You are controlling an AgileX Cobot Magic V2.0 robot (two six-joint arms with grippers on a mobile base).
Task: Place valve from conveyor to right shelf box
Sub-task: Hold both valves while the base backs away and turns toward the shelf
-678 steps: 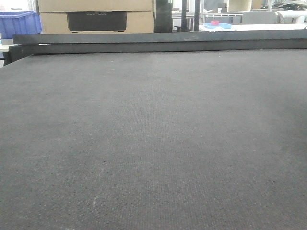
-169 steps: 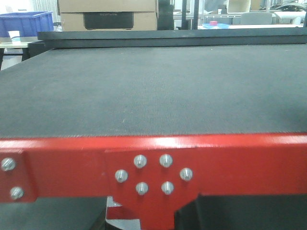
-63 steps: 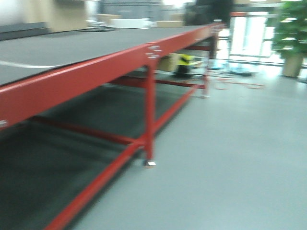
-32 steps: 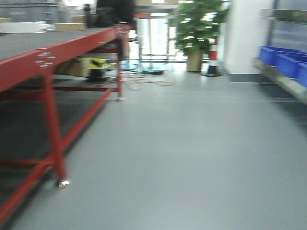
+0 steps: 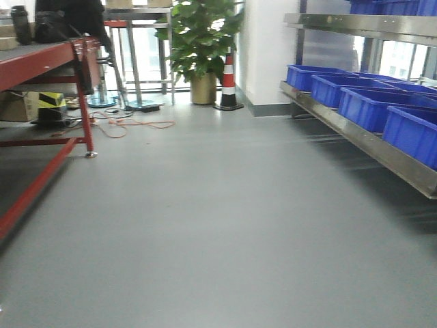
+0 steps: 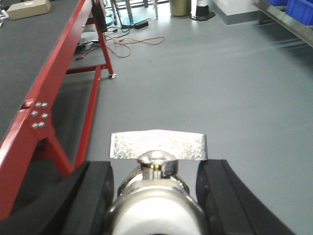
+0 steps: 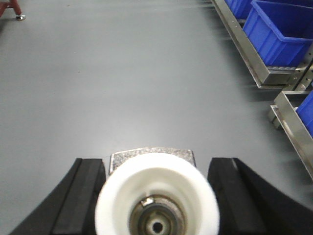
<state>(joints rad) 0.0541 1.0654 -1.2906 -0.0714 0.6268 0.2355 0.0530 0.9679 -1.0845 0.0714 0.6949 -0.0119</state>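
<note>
Left claw (image 6: 155,169): narrowed onto the left valve (image 6: 155,208), with black fingers (image 6: 95,191) close against either side of its metal body.
Left valve: held in the left claw above the floor (image 5: 205,219), well apart from the shelf (image 5: 372,145). Its flat grey handle (image 6: 157,146) lies crosswise on top.
Right claw (image 7: 156,164): narrowed onto the right valve (image 7: 157,181), with a black finger at each flank.
Right valve: held in the right claw, its white-rimmed round opening turned toward the wrist camera and a flat metal handle behind it. It is over bare floor, and the shelf lies ahead to its right.
Floor: smooth grey, running along the foot of the shelf.
Shelf: steel, along the right side of the aisle, with more than one tier.
Blue boxes (image 5: 365,106): open-topped, side by side in a row on the shelf. I cannot tell what is in them.
Conveyor (image 6: 29,58): across the floor from the shelf, a dark grey belt on a bolted red frame (image 6: 36,115).
Cardboard box (image 6: 28,8): on the belt at the far end, well apart from the shelf.
Plant (image 5: 201,34): in a pot, beyond the shelf's far end.
Cone (image 5: 229,82): striped red and white, just beside the plant and near the shelf's far end.
Cable (image 5: 133,125): orange, loose on the floor, across the aisle from the shelf.
</note>
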